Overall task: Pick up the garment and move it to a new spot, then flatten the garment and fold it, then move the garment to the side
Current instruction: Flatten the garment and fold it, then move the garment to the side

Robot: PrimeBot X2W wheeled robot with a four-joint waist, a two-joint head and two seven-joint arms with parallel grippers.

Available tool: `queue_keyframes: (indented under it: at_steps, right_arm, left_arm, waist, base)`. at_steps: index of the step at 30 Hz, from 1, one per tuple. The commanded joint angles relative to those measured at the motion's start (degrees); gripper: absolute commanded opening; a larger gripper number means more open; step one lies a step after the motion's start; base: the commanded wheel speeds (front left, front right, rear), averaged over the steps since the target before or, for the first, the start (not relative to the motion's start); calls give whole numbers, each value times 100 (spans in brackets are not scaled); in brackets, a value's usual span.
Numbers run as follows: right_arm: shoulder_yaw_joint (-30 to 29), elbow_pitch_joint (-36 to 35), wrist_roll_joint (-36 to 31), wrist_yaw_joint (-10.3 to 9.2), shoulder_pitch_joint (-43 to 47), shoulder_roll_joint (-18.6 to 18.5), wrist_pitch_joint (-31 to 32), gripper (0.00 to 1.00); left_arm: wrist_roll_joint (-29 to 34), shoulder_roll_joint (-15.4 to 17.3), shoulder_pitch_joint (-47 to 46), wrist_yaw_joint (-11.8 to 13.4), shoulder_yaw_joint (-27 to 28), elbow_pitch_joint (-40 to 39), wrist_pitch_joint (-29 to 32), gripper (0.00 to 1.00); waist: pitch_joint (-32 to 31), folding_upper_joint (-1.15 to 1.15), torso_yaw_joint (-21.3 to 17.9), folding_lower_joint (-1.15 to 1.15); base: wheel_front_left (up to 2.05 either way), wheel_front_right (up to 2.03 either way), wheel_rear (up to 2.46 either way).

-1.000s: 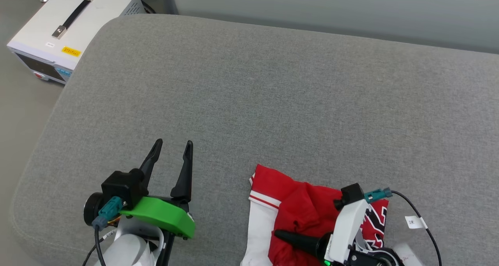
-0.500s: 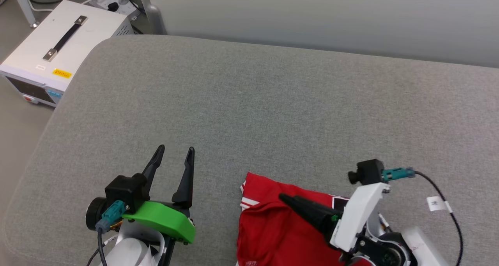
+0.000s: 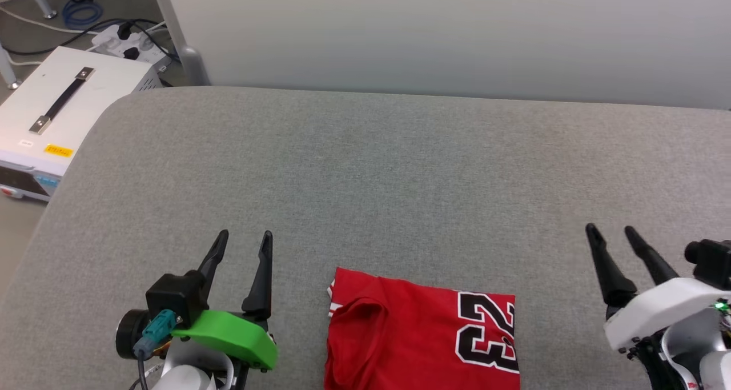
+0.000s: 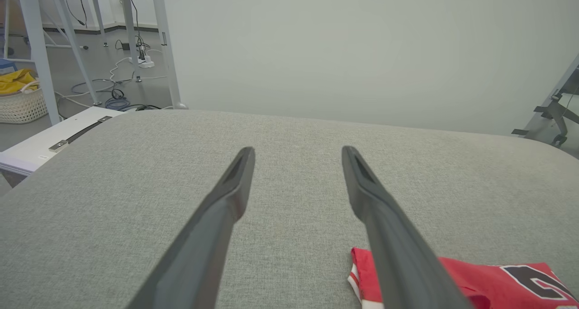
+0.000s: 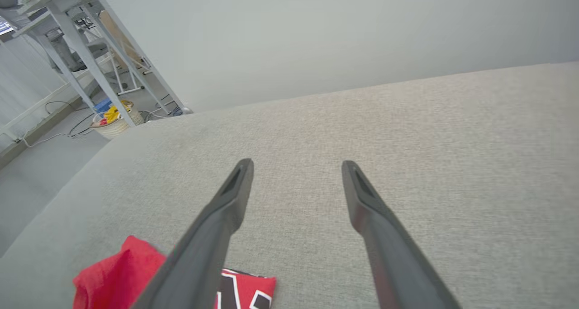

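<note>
Red jersey [image 3: 411, 333], apparently folded, is seen at the near edge of the grey cushion [image 3: 365, 167]; the right tool [image 3: 609, 228] has been withdrawn from it, spread and empty like the left tool [image 3: 245, 233]; sideways transfer remains.

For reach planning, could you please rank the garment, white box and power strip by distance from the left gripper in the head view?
1. Garment, just right of the left gripper.
2. White box, far left.
3. Power strip, behind the box.
</note>
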Motion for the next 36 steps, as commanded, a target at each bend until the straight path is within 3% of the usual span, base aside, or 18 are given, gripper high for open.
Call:
queue_keyframes:
  at_steps: [1,6,13,29,36]
  right_arm:
    - [-130,-184,-271,2,97,53,-207,100]
    - [-383,-641,-893,2,364,153,-682,100]
    - [-207,-1064,-1330,2,806,204,-990,100]
    - [-197,-1365,-1571,2,1058,389,-895,100]
    - [-466,-1237,-1419,2,1008,350,-668,100]
  left_arm:
    - [107,19,81,61,78,-23,-30,100]
    - [225,-20,211,109,277,-142,-32,100]
    - [323,-41,537,104,415,-91,-33,100]
    - [411,-68,586,36,527,-2,-33,100]
    - [448,-112,418,-17,570,0,-33,100]
  waist:
    - [-82,0,-120,0]
    - [-156,0,-239,0]
    - [-343,0,-381,0]
    - [-231,0,-455,0]
    - [-83,0,-389,0]
  base:
    - [0,0,0]
    - [0,0,0]
    - [0,0,0]
    - [0,0,0]
    - [0,0,0]
